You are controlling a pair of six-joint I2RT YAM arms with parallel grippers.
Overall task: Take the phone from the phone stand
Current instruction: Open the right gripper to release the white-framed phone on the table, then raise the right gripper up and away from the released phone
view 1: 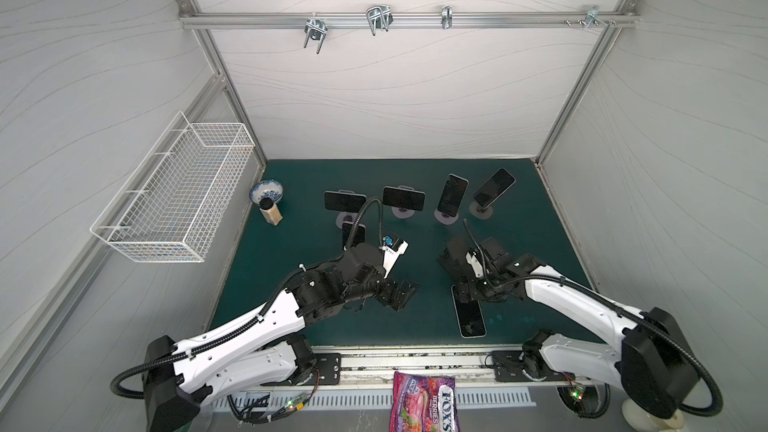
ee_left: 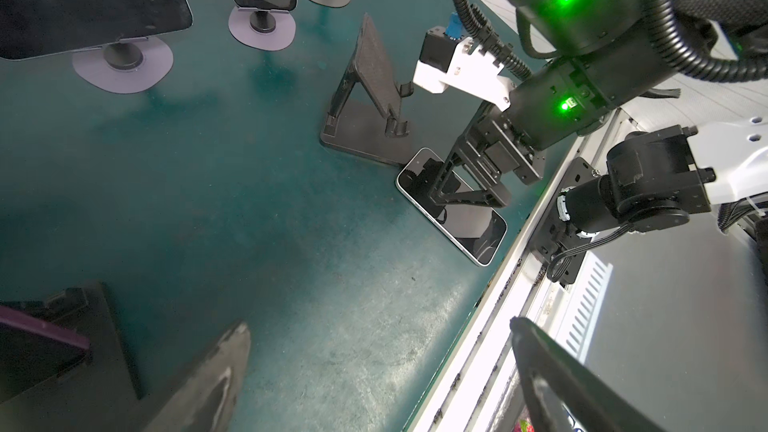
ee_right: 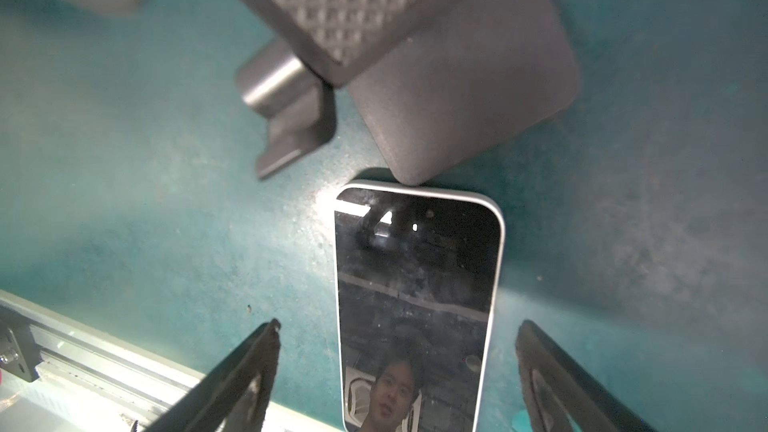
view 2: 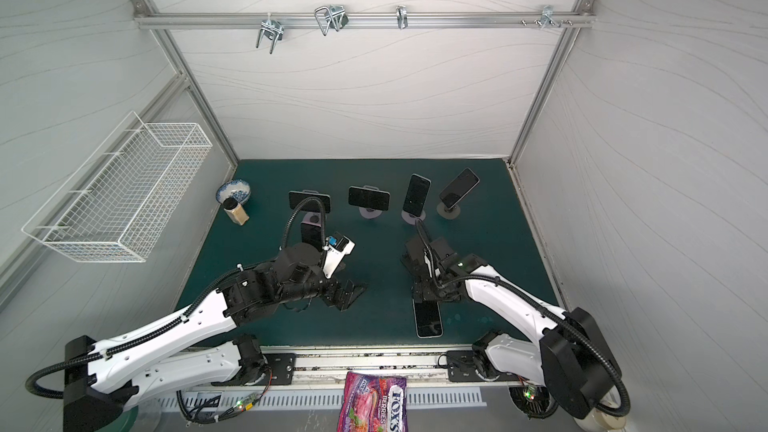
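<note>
- The right gripper (ee_right: 399, 326) hangs low over the green mat (view 1: 540, 251) with its jaws spread. A finger (ee_right: 249, 367) stands on each side of the phone (ee_right: 415, 284), and a strip of mat shows between each finger and the phone's edge, so nothing is gripped.
- The phone lies flat on the mat, screen up, running lengthwise between those fingers. It is off the stand.
- Just past the right fingertips, the phone's far end meets a corner of the base of the black phone stand (ee_left: 370, 89).
- The stand's ribbed back plate leans tilted over its base, and its two front hooks are bare.
- The left gripper (view 1: 405, 295) hovers above the mat, well apart from the phone, jaws spread wide and holding nothing.
- Close beside the left gripper's wrist, a purple-edged phone (view 1: 353, 234) sits on another black stand.
- Far ahead of both grippers, four more phones (view 1: 403, 198) stand in a row on round-based holders.
</note>
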